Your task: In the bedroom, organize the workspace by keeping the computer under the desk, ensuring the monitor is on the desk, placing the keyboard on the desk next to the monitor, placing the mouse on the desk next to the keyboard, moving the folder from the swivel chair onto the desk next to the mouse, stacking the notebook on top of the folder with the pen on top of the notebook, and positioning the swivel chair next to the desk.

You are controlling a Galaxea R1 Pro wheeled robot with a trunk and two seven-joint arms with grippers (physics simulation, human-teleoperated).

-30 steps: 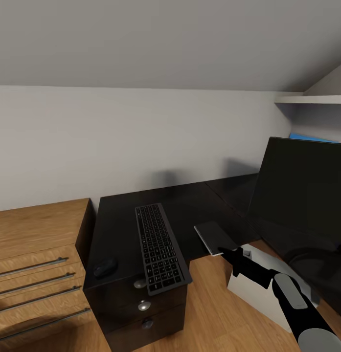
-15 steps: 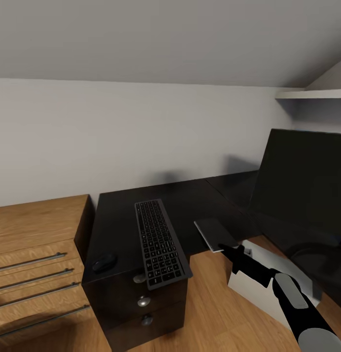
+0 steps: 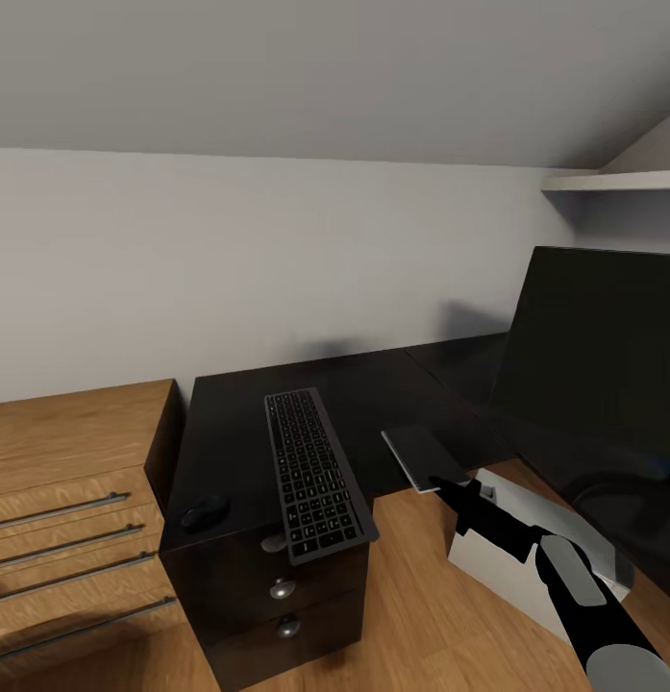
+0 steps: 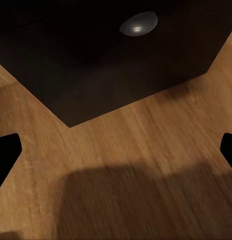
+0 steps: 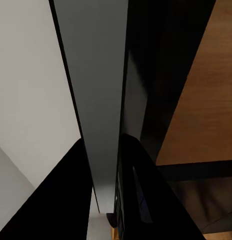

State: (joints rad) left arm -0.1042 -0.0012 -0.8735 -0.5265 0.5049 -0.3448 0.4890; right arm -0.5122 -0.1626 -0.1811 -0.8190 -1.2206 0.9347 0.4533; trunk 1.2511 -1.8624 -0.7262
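The right gripper [image 3: 440, 483] still grasps the notebook [image 3: 423, 458] over the bench [image 3: 229, 432] edge, at the keyboard's [image 3: 313, 473] three o'clock; left gripper [image 4: 116, 150] released.

Thin grey notebook [image 3: 423, 458] flat above desk [image 3: 373, 404] edge, beside keyboard [image 3: 312, 472].

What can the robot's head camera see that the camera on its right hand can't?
Only the head view takes in the keyboard, the mouse, the monitor and the wooden drawer unit. Only the right wrist view gets an edge-on close-up of the notebook, squeezed between the two dark fingers. Both views share the thin grey notebook held by the right gripper, plus the black desk and wood floor.
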